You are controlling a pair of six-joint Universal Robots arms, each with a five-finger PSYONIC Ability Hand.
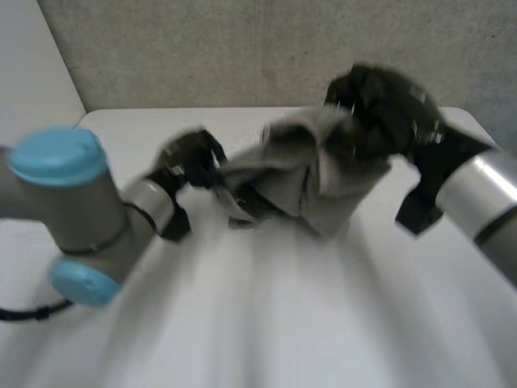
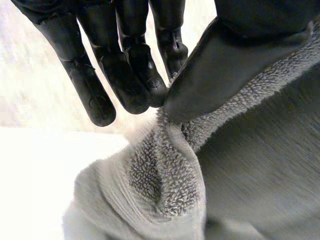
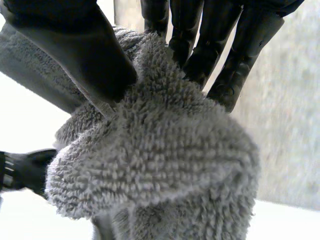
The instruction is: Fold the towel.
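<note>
A grey towel [image 1: 311, 174] hangs bunched above the white table [image 1: 266, 323], stretched between my two hands. My left hand [image 1: 190, 162] holds its left end; in the left wrist view the thumb [image 2: 220, 70] pinches a hemmed edge of the towel [image 2: 165, 175] against the fingers [image 2: 135, 75]. My right hand [image 1: 380, 109] is higher and holds the right end; in the right wrist view its thumb [image 3: 85, 55] and fingers [image 3: 210, 45] clamp a thick fold of the towel [image 3: 160, 155]. The towel's lower part sags toward the table.
A grey wall [image 1: 242, 48] rises behind the table's far edge. In the right wrist view my left hand [image 3: 27, 170] shows beside the towel. My left arm [image 1: 73, 210] reaches in low over the table, and my right arm [image 1: 477, 202] comes in at the other side.
</note>
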